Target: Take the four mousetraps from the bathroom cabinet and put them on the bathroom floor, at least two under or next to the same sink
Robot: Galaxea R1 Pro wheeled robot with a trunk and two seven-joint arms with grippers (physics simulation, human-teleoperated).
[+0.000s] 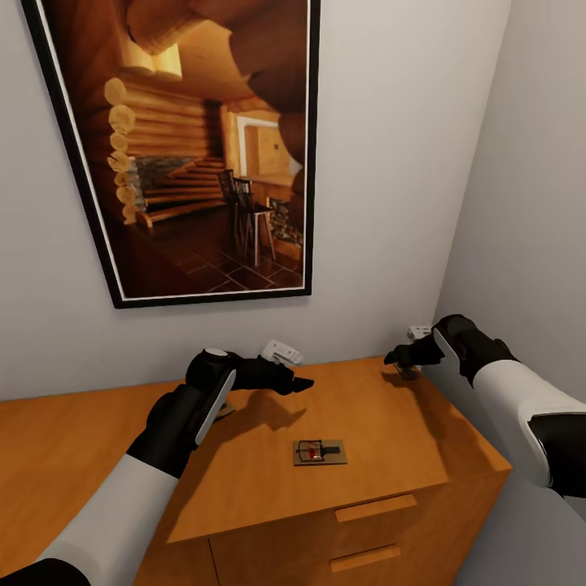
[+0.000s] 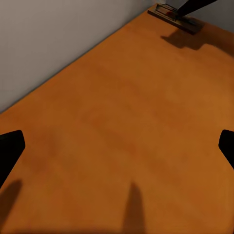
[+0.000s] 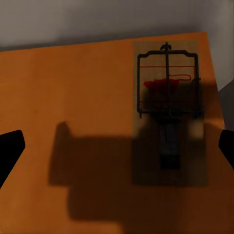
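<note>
we are at the pickup stage, no trap on the floor yet
right gripper (image 1: 400, 356) gapes empty over a corner mousetrap (image 3: 168, 112); left gripper (image 1: 303, 384) open, empty, another mousetrap (image 1: 320, 452) toward the front edge of the cabinet (image 1: 98, 456).

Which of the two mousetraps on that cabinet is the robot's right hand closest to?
The mousetrap in the back right corner, directly under the right hand. The other mousetrap lies apart, out in the open near the cabinet's front edge.
</note>
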